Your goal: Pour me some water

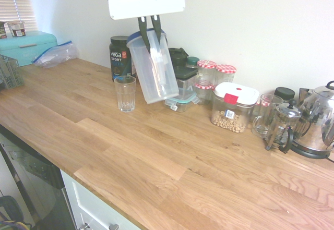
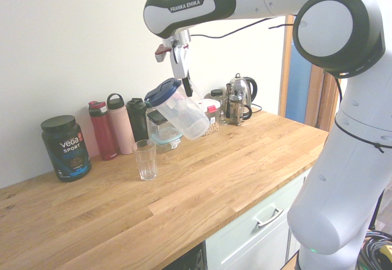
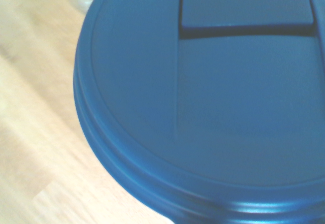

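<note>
Pouring vessel and glass above a wooden counter. The gripper is closed on the handle of a translucent pitcher, its two dark fingers pinching it beneath the white hand of the arm. The pitcher hangs clear of the counter and leans, its blue lid higher and toward the glass side, its base lower and toward the kettle side. A clear drinking glass stands upright on the counter, near the pitcher but apart from it. The water level (in either vessel) cannot be read with certainty.

Along the wall, second exterior view: a black tub, then a red bottle, a pink bottle and a black bottle — all upright. First exterior view: jars with red checked lids, a white-lidded container partly filled with small tan pieces, a French press and a kettle. At the far end lie a teal box and, just beside it, a clear plastic bag.

Wrist view: the round blue lid fills most of the field — a raised rectangular flap at one side — with part of a clear object and blurred wood beyond its rim.
</note>
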Controlling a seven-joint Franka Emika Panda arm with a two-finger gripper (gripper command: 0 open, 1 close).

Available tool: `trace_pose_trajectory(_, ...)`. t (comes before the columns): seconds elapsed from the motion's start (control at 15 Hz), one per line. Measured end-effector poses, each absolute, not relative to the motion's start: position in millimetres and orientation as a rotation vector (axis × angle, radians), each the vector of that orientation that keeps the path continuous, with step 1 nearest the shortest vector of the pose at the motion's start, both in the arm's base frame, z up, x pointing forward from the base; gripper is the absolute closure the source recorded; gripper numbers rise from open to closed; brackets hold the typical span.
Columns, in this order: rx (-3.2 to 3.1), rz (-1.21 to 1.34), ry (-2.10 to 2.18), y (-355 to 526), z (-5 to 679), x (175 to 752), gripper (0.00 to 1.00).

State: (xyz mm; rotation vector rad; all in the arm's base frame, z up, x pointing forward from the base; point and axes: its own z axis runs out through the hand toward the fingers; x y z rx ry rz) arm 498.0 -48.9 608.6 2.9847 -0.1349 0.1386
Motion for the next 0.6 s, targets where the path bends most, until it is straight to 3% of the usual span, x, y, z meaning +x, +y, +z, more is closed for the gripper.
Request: trace_pose_trajectory(0.6,3.093,0.406,-0.839,-159,545,443,1.0)
